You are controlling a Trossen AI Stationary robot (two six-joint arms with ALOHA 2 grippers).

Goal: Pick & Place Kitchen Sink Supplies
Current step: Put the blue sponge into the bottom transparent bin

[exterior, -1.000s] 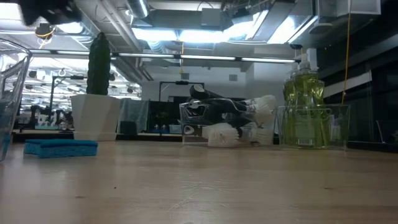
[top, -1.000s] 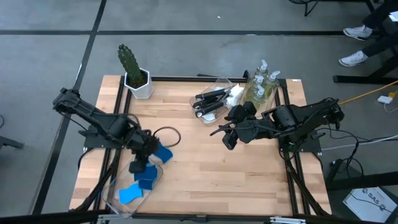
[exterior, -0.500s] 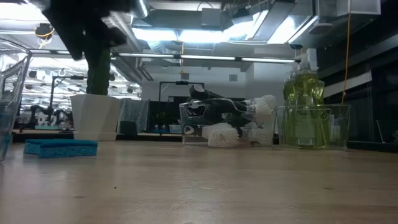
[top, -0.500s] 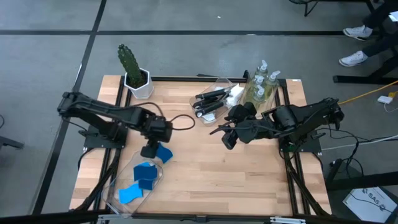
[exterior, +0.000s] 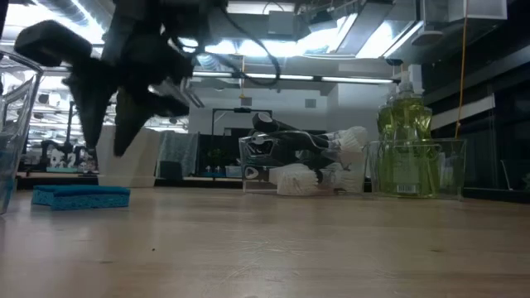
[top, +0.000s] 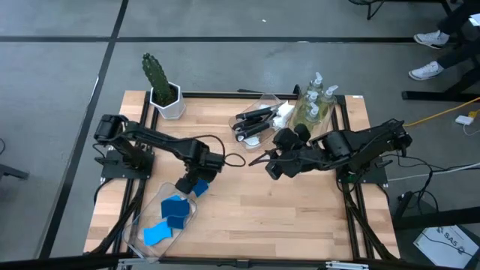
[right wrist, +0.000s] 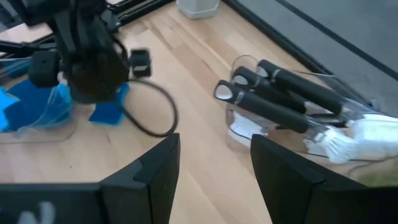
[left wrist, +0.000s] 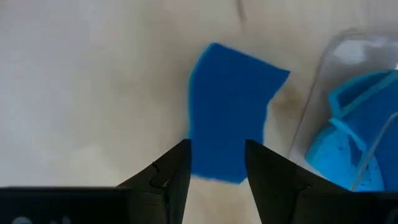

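Hovering my left gripper (left wrist: 214, 163), fingers apart, over the loose blue sponge (left wrist: 231, 111) to straddle it for pickup.

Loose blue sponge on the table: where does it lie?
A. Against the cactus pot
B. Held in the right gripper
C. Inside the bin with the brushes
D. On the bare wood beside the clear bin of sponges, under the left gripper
D. The sponge lies flat on the wood just outside the clear bin, with the open left gripper hovering over it.
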